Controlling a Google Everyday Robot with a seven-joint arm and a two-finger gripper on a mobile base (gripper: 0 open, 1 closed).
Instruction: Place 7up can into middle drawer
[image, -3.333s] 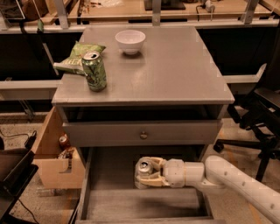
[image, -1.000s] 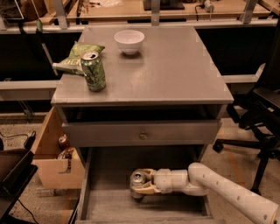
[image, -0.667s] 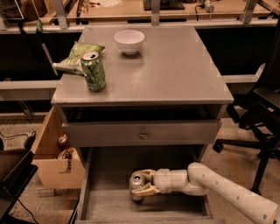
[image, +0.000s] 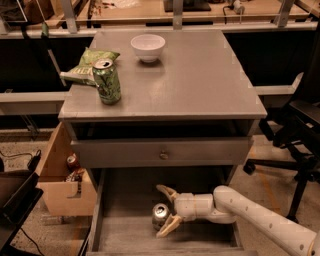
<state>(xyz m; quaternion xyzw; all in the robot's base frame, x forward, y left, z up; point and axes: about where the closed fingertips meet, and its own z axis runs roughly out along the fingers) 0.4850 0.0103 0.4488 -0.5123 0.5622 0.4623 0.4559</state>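
Your can (image: 161, 214) stands upright, shiny top showing, near the middle of the pulled-out drawer (image: 120, 222), on its pale plank floor. At the can's 3 o'clock you have the gripper (image: 167, 210), fingers spread either side of it.

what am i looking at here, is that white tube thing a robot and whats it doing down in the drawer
Yes, the white tube is a robot arm. The picture is taken from above and in front of a grey cabinet. At the arm's tip is the gripper, a two-finger claw. It reaches into the pulled-out middle drawer. Its fingers are spread open on either side of a small 7up can, which stands upright on the drawer floor, so nothing is being held. On the cabinet top are a white bowl, a dark green can and a green snack bag. Above the open drawer is a closed drawer front with a round knob. A cardboard box stands to the left.
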